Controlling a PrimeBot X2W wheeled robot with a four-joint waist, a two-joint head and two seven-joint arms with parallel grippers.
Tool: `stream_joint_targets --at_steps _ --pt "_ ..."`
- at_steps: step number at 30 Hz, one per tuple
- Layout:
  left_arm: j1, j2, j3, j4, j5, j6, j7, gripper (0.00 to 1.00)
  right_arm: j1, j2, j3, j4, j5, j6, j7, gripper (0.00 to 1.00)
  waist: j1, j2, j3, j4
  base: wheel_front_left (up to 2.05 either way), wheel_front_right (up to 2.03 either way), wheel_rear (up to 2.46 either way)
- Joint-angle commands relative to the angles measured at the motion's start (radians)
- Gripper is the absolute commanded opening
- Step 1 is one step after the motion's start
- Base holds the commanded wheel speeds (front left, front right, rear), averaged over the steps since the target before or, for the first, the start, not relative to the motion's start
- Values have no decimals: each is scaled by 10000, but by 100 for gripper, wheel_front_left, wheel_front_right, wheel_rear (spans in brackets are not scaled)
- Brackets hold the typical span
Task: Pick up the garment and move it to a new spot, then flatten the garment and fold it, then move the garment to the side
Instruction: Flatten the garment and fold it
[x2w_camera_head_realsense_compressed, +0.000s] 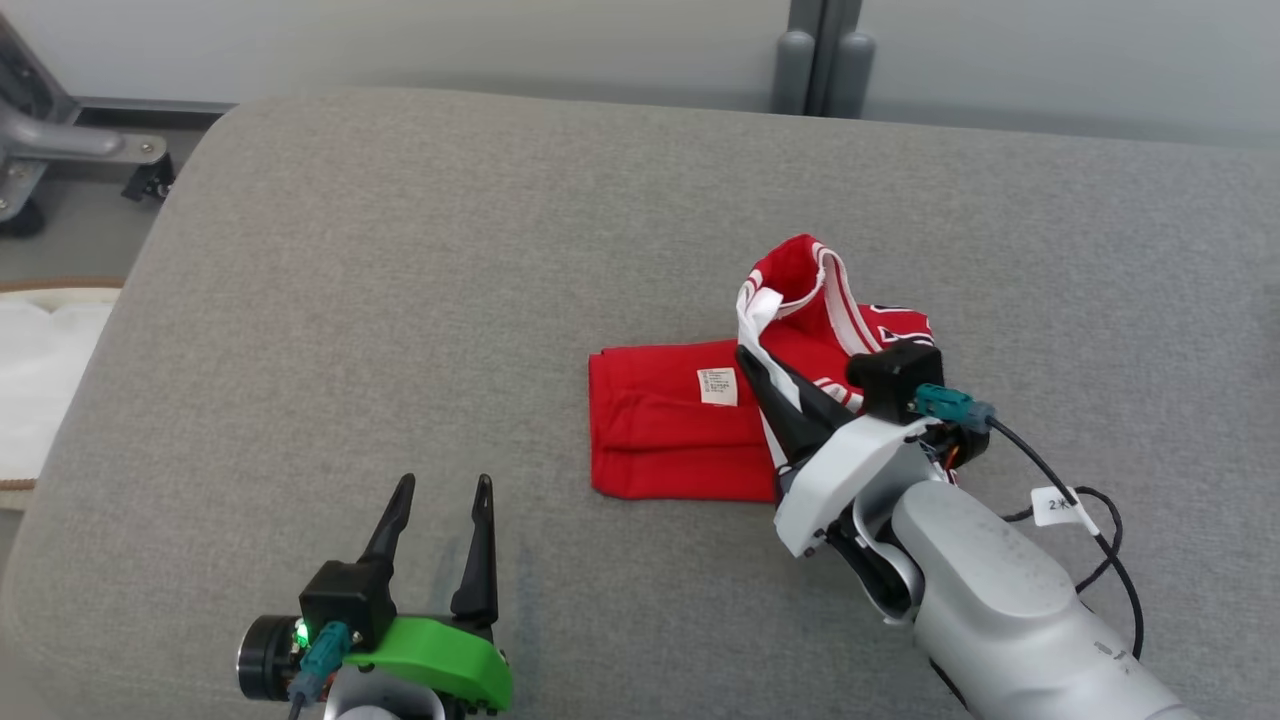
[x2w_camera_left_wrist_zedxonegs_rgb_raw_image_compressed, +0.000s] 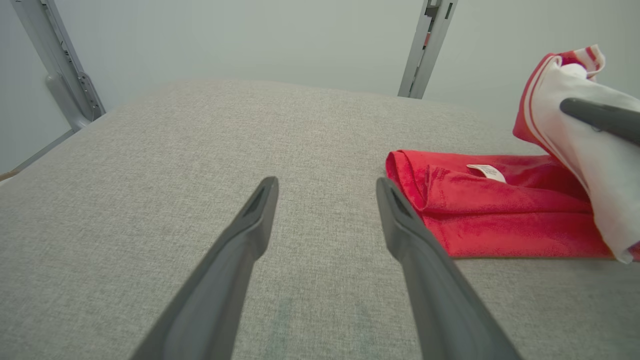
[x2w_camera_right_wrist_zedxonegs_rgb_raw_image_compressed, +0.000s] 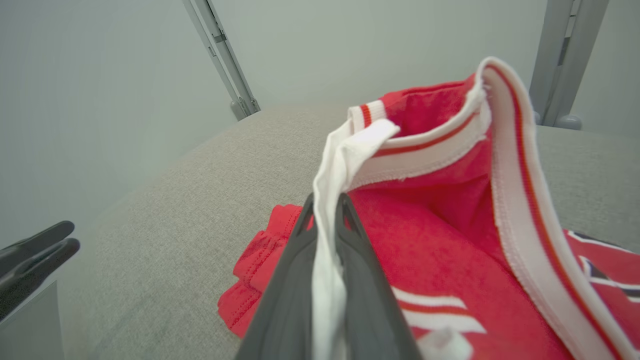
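Jaws of right gripper (x2w_camera_right_wrist_zedxonegs_rgb_raw_image_compressed: 325, 202) clenched on white trim (x2w_camera_right_wrist_zedxonegs_rgb_raw_image_compressed: 332, 165) of garment (x2w_camera_head_realsense_compressed: 660, 440), that edge held up off the flat red layer. Garment lies on grey cushion (x2w_camera_head_realsense_compressed: 400, 250), roughly 3 o'clock from head-view centre, care label (x2w_camera_head_realsense_compressed: 717, 386) facing up. Left gripper (x2w_camera_head_realsense_compressed: 440, 490) jaws released, holding nothing, at 8 o'clock from garment, apart from it.

Step, my read: folding, with the raised half mid-fold. Next move likely calls for carrying the pinched edge toward 9 o'clock over the flat layer, lowering it, then letting go.
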Motion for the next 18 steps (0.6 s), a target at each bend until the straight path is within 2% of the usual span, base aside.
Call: stream_joint_targets --at_steps 1,9,10,11,12,14,18 --pt "-71 29 -47 38 -80 8 1 100 -210 37 238 187 117 -11 -9 0 0 0 68 427 0 0 0" --pt "-180 29 -227 103 -255 107 1 100 -847 138 1278 905 515 -11 -13 0 0 0 198 975 0 0 0" --pt "-183 29 -243 118 -260 114 1 100 -861 139 1411 890 639 -11 -15 15 0 0 202 999 0 0 0" --pt "-193 29 -243 128 -248 109 1 100 -884 138 1543 812 818 -11 -13 49 0 0 209 1014 0 0 0" --pt "-196 29 -234 137 -248 124 1 100 -934 131 1633 730 925 -11 -15 100 0 0 212 1012 0 0 0" --pt "-211 29 -194 164 -273 159 1 100 -998 123 1754 559 1160 -11 -14 100 0 0 213 966 0 0 0" --pt "-284 29 -71 122 -212 187 1 100 -1050 110 1200 346 833 -11 -14 100 0 0 176 684 0 0 0"
